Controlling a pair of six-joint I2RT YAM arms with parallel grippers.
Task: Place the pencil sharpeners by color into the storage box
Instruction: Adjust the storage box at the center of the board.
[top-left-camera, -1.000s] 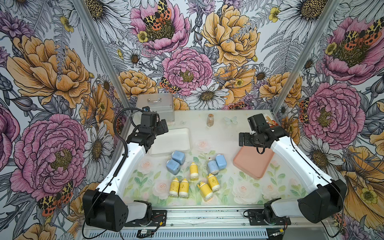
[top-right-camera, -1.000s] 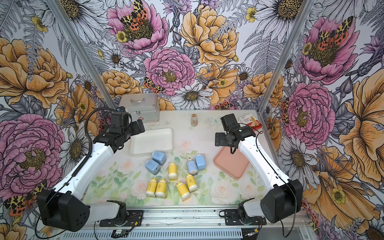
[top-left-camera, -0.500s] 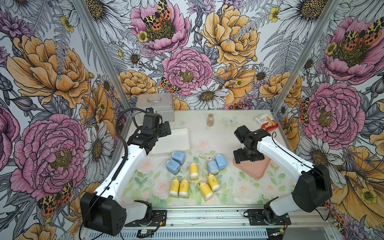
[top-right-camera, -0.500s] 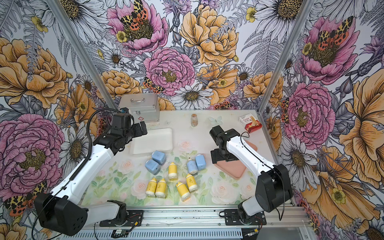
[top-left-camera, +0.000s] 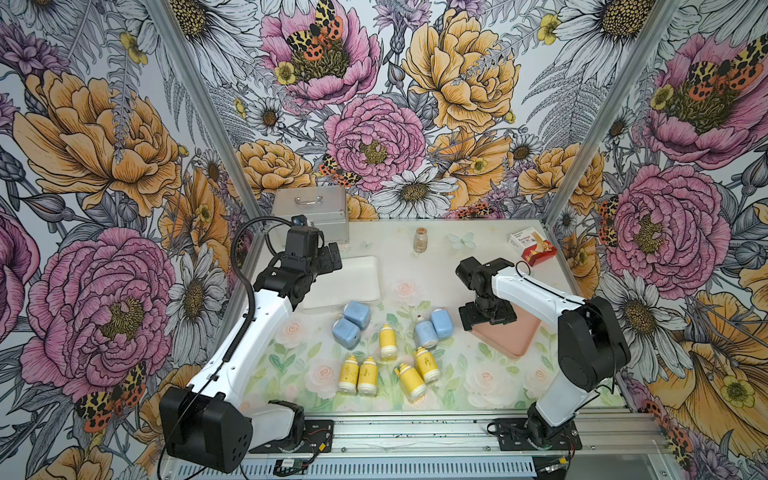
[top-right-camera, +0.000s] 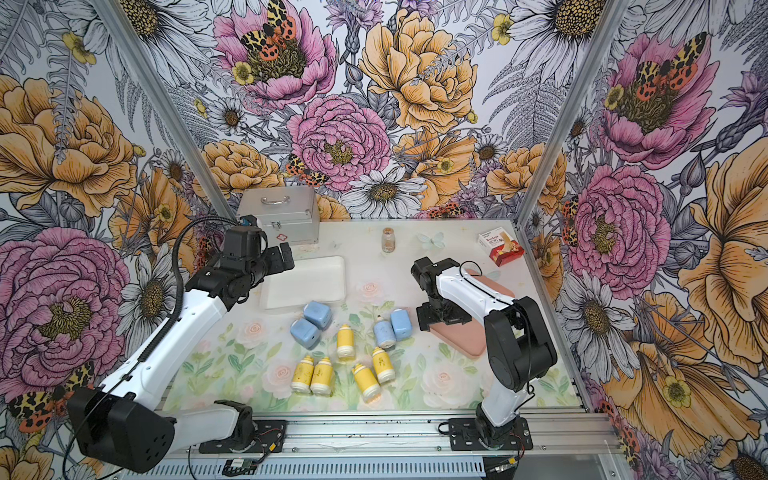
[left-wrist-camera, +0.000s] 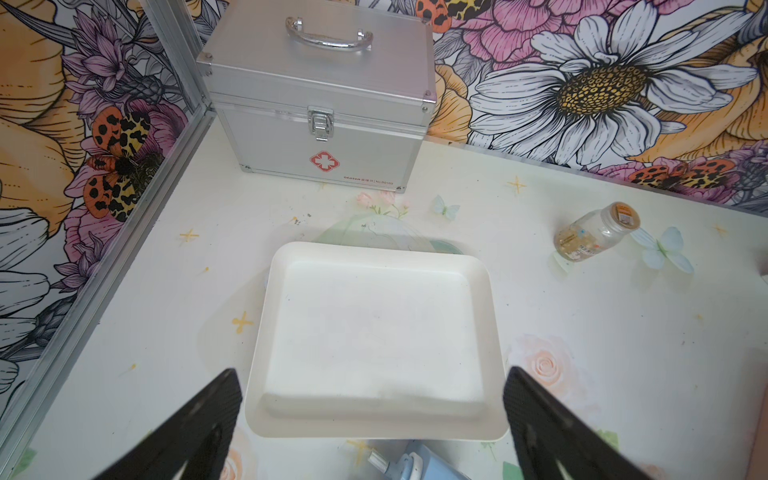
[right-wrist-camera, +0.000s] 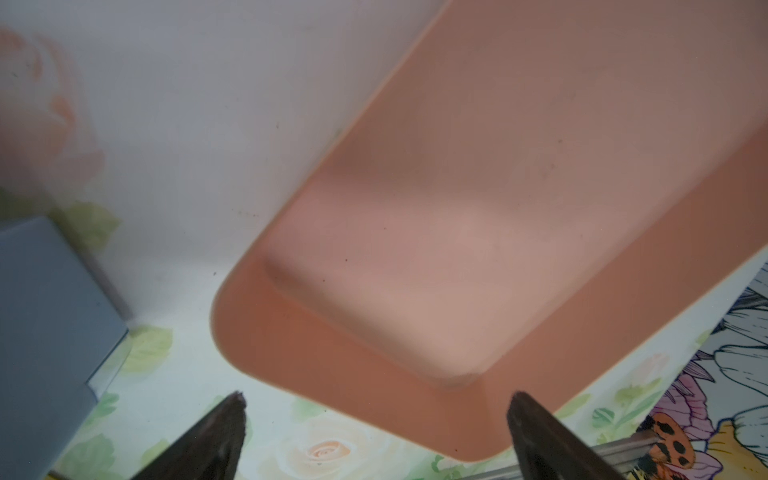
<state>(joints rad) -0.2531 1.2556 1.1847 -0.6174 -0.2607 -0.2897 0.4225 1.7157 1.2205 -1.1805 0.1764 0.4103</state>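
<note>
Several yellow pencil sharpeners (top-left-camera: 387, 341) and several light-blue ones (top-left-camera: 357, 314) lie loose at the middle of the table in both top views. Two shallow storage boxes sit open: a white one (top-left-camera: 353, 278) at the back left and a pink one (top-left-camera: 513, 338) at the right. My left gripper (top-left-camera: 330, 259) hovers open over the white box's left end; in the left wrist view the white box (left-wrist-camera: 374, 332) lies ahead of the gripper (left-wrist-camera: 372, 380), with a blue sharpener (left-wrist-camera: 419, 465) below it. My right gripper (top-left-camera: 488, 318) points down, open, at the pink box's left edge (right-wrist-camera: 457, 249).
A closed silver metal case (top-left-camera: 313, 212) stands at the back left corner. A brown glass vial (top-left-camera: 420, 240) stands at the back middle, and a small red and white carton (top-left-camera: 533, 248) lies at the back right. Flowered walls close in three sides.
My right arm came down toward the table and now points down at the pink box's left edge. My left arm shifted slightly over the white box. Both grippers stayed open.
</note>
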